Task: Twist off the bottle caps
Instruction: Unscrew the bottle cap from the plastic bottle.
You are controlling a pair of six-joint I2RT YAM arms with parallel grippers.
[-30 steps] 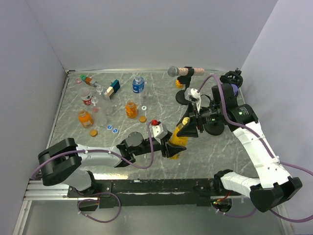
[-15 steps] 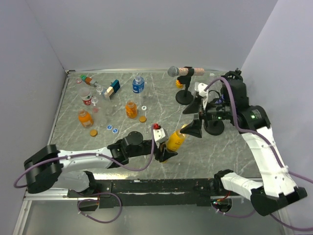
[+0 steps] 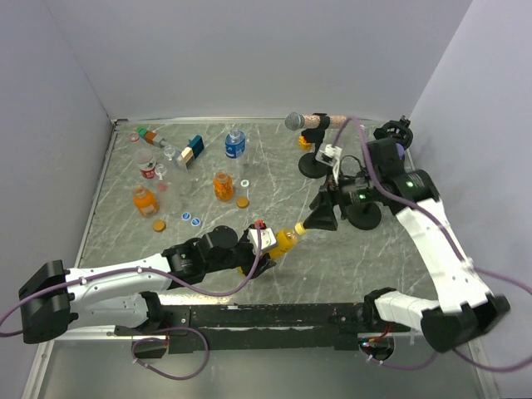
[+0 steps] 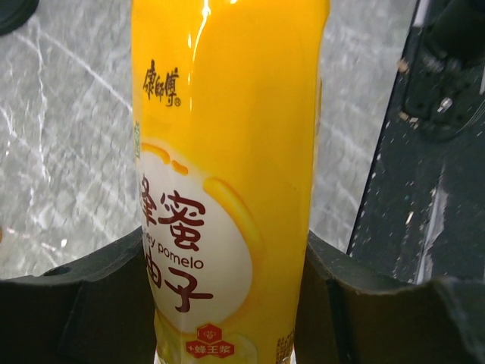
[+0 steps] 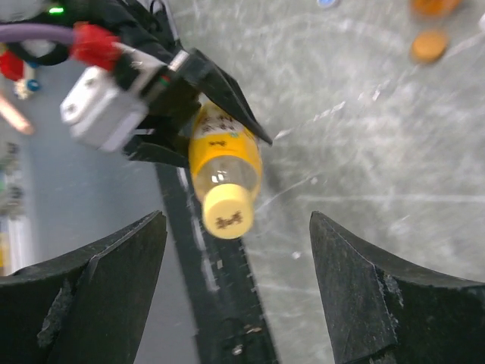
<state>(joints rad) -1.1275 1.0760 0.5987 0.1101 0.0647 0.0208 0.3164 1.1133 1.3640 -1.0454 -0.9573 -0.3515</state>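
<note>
My left gripper (image 3: 264, 249) is shut on the body of a tall yellow bottle (image 3: 281, 242), holding it tilted above the table near the front edge. The bottle's yellow cap (image 3: 300, 229) points toward my right gripper (image 3: 319, 221). In the left wrist view the bottle (image 4: 227, 152) fills the frame between the two fingers (image 4: 364, 311). In the right wrist view the right gripper (image 5: 239, 303) is open. The cap (image 5: 227, 213) is still on the bottle (image 5: 224, 155) and sits just beyond the fingertips, untouched.
A blue-label bottle (image 3: 235, 144), two squat orange bottles (image 3: 222, 184) (image 3: 144, 199), a clear bottle with a red label (image 3: 149, 170) and toy blocks (image 3: 191, 150) stand at the back left. Loose caps (image 3: 242, 202) (image 3: 159, 225) (image 3: 186, 218) lie nearby. A microphone stand (image 3: 312, 165) is behind the right gripper.
The left arm has drawn back to the left, tipping the yellow bottle over further so that its cap faces right. The right gripper has lowered and stays open in front of the cap.
</note>
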